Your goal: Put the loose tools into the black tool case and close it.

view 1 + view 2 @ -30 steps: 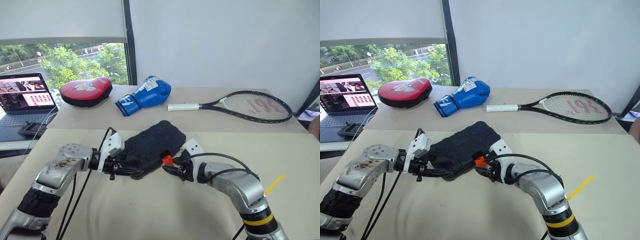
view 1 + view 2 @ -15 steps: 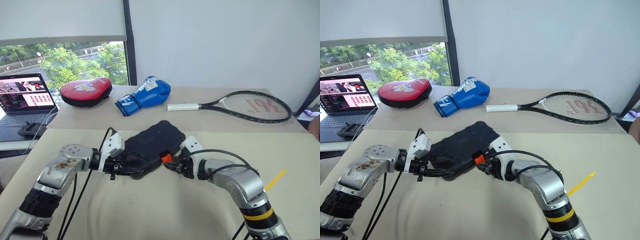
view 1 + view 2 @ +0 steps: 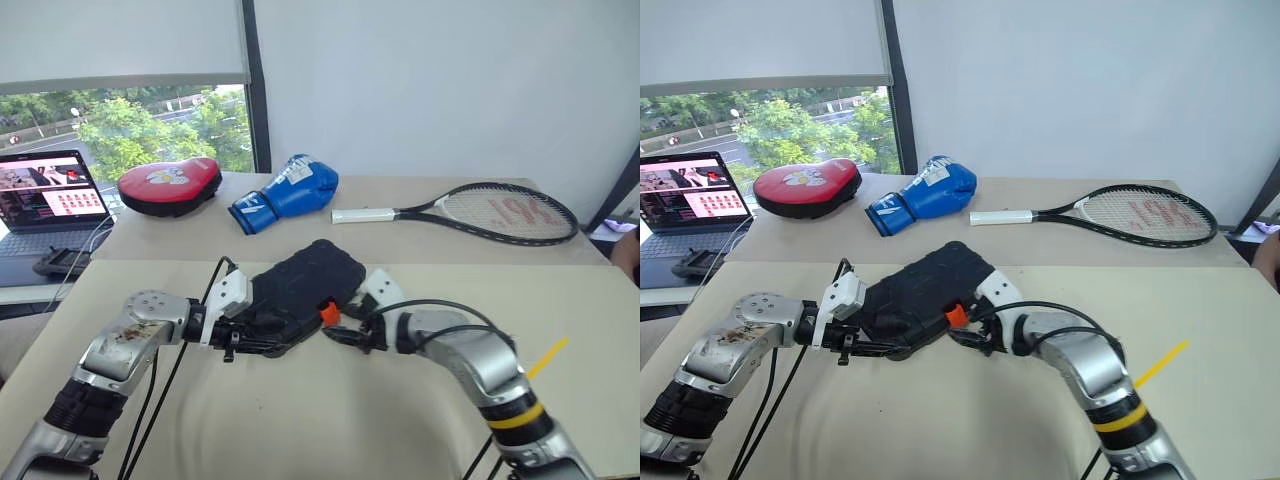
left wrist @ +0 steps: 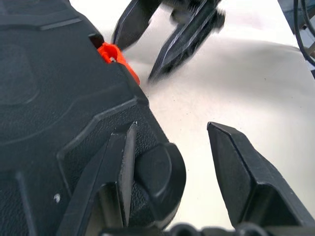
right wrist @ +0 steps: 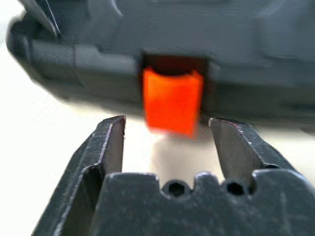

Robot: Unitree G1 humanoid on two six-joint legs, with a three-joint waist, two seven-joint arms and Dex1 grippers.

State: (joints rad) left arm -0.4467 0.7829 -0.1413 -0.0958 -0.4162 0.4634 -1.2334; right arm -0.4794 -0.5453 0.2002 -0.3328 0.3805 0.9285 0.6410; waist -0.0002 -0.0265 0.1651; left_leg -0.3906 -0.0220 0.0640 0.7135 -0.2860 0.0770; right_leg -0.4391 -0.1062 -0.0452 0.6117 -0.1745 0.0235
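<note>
the case [image 3: 300, 290] sits lid-down on the near table [image 3: 330, 420], between the two arms, its long axis running from near-left up to far-right. its orange latch [image 3: 329, 313] is on the front edge facing the right arm, and that is the spot everything turns on now. the right gripper [image 3: 352, 336] is just beside that latch, pointing forward and to the left at it. in the right wrist view the latch [image 5: 173, 101] stands dead ahead, lined up with the gap between the two fingers, whose tips look just short of it. those fingers are spread, wider than the latch, with nothing between them and no clear contact. so the right arm is the nearer one for the latch, by my reading.

over on the other side, the left gripper [image 3: 240, 336] is at the case's near-left corner, pointing right. in the left wrist view one finger [image 4: 115, 177] lies against the rounded corner of the shell, the other stands apart over bare table, so it's spread and bracing rather than pinching. no loose tools lie about on the table; whether the latch has fully snapped home, i can't tell.
</note>
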